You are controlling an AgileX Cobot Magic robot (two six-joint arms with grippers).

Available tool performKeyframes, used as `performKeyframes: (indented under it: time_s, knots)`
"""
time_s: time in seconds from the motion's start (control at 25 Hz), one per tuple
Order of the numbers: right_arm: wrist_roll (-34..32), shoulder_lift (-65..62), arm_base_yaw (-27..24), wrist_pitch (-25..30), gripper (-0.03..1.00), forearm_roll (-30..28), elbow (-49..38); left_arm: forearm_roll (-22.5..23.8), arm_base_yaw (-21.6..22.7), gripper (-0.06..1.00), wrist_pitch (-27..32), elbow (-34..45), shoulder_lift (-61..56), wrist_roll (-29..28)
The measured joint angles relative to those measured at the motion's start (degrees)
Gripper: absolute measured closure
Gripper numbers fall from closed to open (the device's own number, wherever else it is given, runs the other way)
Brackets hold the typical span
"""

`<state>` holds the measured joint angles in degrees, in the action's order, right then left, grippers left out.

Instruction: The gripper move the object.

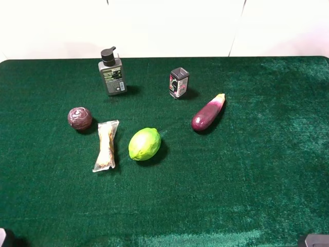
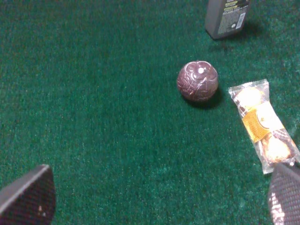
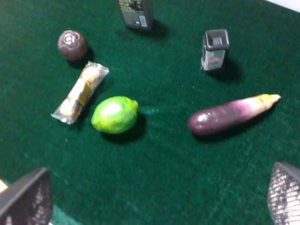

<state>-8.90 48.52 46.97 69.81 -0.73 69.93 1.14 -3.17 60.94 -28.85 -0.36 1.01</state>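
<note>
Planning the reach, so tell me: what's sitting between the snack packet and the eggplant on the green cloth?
The lime lies between the snack packet and the eggplant, close beside the packet without touching it. The high exterior view shows this plainly.

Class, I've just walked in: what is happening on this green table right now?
Nothing is being handled yet. The snack packet lies flat on the green table, between the dark ball and the lime and touching neither. The eggplant, pump bottle and small box sit farther back. Both claws hang above the table with jaws open, the left claw nearest the packet, the right claw facing the whole group.
</note>
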Motion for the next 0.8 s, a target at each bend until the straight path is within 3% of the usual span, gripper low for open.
performKeyframes:
  time_s: [0.2,0.56,0.8]
  knots:
    - [0.00,-8.28,-2.82,0.06,0.27,-0.10,-7.10,0.00,0.00,0.03,0.00,0.00,0.00,0.00]
    - [3.11,-27.33,-23.84,-2.04,0.27,-0.44,-24.40,0.00,0.00,0.03,0.00,0.00,0.00,0.00]
    - [3.43,-40.20,-33.07,-4.66,0.27,-0.39,-33.74,0.00,0.00,0.03,0.00,0.00,0.00,0.00]
